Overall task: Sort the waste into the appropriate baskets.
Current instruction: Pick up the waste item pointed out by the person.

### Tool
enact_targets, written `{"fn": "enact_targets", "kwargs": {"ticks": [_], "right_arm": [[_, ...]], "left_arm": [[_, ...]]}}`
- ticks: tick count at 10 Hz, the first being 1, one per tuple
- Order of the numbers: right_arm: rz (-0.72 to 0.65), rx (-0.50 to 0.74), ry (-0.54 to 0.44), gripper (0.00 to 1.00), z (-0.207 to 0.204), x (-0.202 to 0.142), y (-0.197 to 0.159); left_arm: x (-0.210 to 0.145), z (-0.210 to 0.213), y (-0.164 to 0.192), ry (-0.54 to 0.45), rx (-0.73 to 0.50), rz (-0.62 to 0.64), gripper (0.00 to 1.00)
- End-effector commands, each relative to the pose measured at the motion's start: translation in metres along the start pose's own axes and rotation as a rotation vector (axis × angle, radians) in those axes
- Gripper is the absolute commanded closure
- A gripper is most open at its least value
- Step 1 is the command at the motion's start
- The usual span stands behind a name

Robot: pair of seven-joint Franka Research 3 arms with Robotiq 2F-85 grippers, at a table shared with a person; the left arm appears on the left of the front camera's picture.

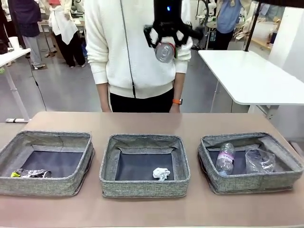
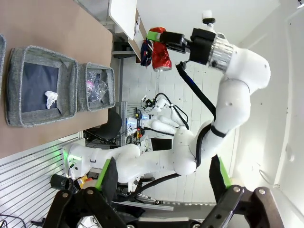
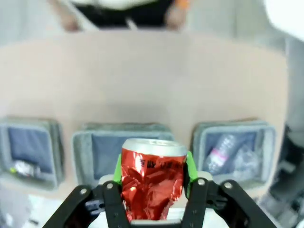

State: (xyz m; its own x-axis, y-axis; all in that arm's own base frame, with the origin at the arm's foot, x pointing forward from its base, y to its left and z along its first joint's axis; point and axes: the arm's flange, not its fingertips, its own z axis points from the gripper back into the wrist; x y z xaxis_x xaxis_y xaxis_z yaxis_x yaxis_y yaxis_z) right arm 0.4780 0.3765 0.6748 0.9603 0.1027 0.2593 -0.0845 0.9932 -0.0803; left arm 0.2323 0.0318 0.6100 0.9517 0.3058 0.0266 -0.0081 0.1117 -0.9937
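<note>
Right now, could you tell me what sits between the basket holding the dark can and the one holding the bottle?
The middle grey woven basket, holding a crumpled white paper ball, per the front view.

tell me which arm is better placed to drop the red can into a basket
Right. The right hand is shut on the crushed red can, held high above the table. The left hand is open with nothing in it. The dark printed can lies in the left basket.

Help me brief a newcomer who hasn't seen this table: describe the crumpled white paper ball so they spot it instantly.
Three grey woven baskets sit in a row on the brown table. Look in the middle basket: the crumpled white paper ball lies on the dark lining near its front right corner. It is alone there; the left basket holds a dark printed can, the right basket clear plastics.
</note>
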Motion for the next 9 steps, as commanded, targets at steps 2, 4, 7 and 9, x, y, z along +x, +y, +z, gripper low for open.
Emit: {"fn": "enact_targets", "kwargs": {"ticks": [2, 4, 7, 9], "right_arm": [[0.218, 0.01, -0.164, 0.47, 0.028, -0.034, 0.002], [0.278, 0.057, -0.174, 0.47, 0.036, -0.044, -0.001], [0.243, 0.045, -0.171, 0.47, 0.052, -0.039, 0.013], [0.243, 0.045, -0.171, 0.47, 0.052, -0.039, 0.013]], "left_arm": [[-0.001, 0.001, -0.004, 0.005, -0.019, -0.013, 0.0], [-0.001, 0.001, -0.004, 0.005, -0.019, -0.013, 0.0], [-0.001, 0.001, -0.004, 0.005, -0.019, -0.013, 0.0], [-0.001, 0.001, -0.004, 0.005, -0.019, -0.013, 0.0]]}}
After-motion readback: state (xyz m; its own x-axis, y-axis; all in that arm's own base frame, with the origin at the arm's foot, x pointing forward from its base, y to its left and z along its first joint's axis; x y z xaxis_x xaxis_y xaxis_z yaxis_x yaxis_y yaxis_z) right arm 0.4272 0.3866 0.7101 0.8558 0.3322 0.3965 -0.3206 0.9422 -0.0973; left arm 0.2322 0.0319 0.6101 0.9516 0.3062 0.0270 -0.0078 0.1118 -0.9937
